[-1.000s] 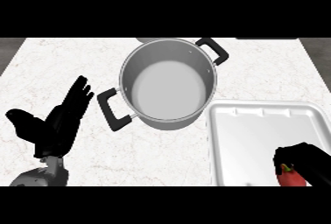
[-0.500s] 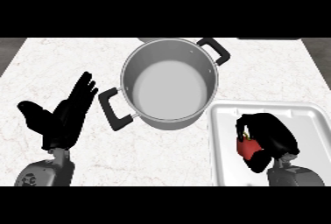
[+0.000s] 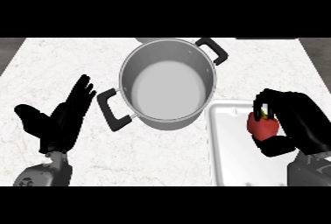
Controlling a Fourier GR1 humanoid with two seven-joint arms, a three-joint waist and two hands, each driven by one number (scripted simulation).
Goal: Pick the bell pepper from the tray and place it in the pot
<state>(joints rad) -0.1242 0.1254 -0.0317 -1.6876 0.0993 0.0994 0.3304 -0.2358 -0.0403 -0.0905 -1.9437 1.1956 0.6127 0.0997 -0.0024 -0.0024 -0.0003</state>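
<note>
1 bell pepper (image 3: 261, 126), 1 pot (image 3: 169, 85), 1 tray (image 3: 227, 148).

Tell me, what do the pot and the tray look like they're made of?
The pot looks like brushed metal, grey with a soft sheen, and has black handles, perhaps plastic. The tray is plain matte white with rounded edges, possibly plastic or enamel; the look leaves that open.
</note>
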